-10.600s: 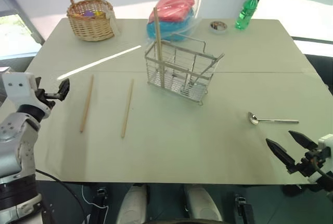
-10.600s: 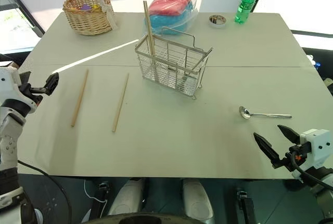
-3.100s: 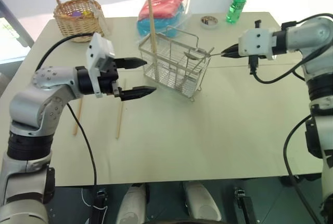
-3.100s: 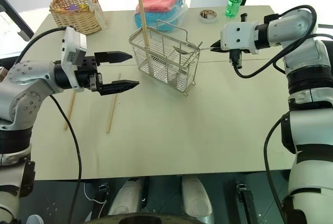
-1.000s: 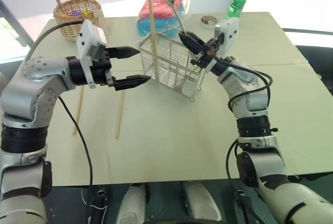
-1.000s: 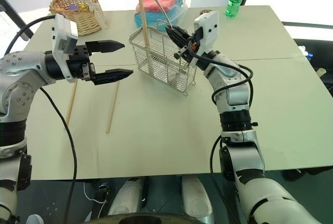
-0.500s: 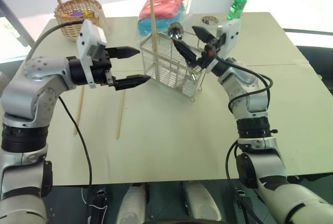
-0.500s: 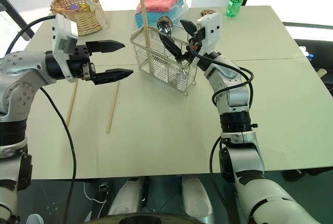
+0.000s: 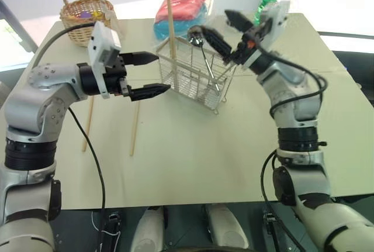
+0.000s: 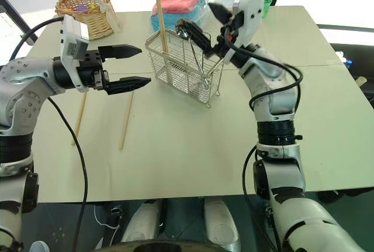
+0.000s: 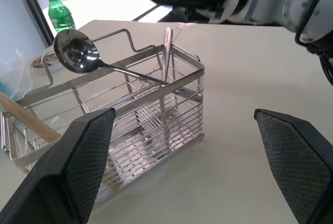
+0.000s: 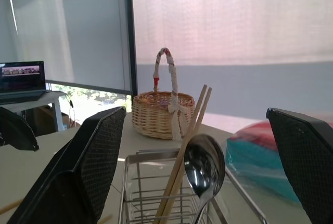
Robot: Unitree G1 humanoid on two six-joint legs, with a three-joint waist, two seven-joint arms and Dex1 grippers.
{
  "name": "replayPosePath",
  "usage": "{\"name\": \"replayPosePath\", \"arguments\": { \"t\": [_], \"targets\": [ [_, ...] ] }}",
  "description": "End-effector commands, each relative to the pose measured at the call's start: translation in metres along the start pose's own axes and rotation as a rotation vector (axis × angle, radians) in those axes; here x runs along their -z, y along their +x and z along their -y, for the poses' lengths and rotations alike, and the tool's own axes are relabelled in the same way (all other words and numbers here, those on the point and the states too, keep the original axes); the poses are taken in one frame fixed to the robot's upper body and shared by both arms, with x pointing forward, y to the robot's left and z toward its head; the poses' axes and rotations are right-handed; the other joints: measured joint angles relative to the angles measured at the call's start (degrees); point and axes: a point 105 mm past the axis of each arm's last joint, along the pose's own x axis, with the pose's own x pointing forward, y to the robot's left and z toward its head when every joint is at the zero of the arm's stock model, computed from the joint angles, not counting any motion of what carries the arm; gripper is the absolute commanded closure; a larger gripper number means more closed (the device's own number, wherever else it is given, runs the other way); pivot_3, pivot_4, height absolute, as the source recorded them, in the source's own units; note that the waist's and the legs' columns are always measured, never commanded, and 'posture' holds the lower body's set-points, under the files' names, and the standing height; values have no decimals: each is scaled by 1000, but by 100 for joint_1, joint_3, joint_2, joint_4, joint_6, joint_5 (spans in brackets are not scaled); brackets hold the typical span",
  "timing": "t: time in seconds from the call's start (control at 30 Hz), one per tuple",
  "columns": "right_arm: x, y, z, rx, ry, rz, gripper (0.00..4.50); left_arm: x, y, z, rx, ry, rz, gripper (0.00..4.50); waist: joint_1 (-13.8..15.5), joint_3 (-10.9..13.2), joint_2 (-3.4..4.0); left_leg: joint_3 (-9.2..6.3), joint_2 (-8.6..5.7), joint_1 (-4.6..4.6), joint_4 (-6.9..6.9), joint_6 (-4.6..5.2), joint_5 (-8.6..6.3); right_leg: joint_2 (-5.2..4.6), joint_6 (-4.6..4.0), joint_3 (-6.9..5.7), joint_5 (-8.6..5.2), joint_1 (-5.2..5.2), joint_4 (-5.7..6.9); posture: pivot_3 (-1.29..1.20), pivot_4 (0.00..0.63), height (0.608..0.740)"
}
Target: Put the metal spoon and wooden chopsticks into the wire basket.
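So the metal spoon [image 9: 201, 47] is in the wire basket [image 9: 196, 75] now, handle down and bowl sticking up over the rim, leaning a bit toward the far side. That part of the job looks done to me. The right end effector [image 9: 225, 27] hangs just above the basket's right end with its two black fingers spread wide and nothing between them.

Chopsticks are the half-finished bit. In the right wrist view a pair of wooden chopsticks [image 12: 187, 146] stands upright in the basket right beside the spoon, poking well above the rim. But two more wooden chopsticks [image 9: 135, 129] are lying flat on the table [image 9: 193, 158] to the left of the basket, side by side and a little apart, nobody touching them.

The left end effector [image 9: 149, 75] sits level near the basket's left side, above those loose sticks, fingers wide apart and holding nothing. My guess is it's next up for grabbing them.
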Motion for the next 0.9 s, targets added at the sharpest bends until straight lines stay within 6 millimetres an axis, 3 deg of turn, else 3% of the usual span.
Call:
{"name": "replayPosePath", "arguments": {
  "t": [0.03,0.33,0.53,0.73,0.9],
  "targets": [
    [-35,-3,-7,-56,-76,51,42,-13,-2,-2,-10,58,23,0,1,0,0,0,0,0,0,0,0,0,0,0,0,0,-1,0,150,740],
    [-42,-48,-12,-184,-208,-129,42,-13,-6,-11,-76,61,42,0,16,0,-1,0,-1,-1,-2,1,0,-3,0,0,0,7,-14,0,150,740],
    [-28,-105,-37,-377,-143,-331,42,-13,-20,-19,-138,44,33,0,43,2,-4,-4,0,-2,-15,3,-2,-1,1,-3,-1,10,-30,0,150,740],
    [-8,-122,-38,-333,-121,-419,42,-10,-23,-21,-161,39,29,0,25,2,-4,3,1,3,-22,3,-1,-2,1,-1,0,13,-37,0,150,740],
    [-1,-120,-33,-255,-105,-399,42,-10,-22,-19,-171,48,38,0,23,2,-5,4,0,2,-22,2,-1,-5,1,0,0,15,-43,0,150,740]
  ]
}}
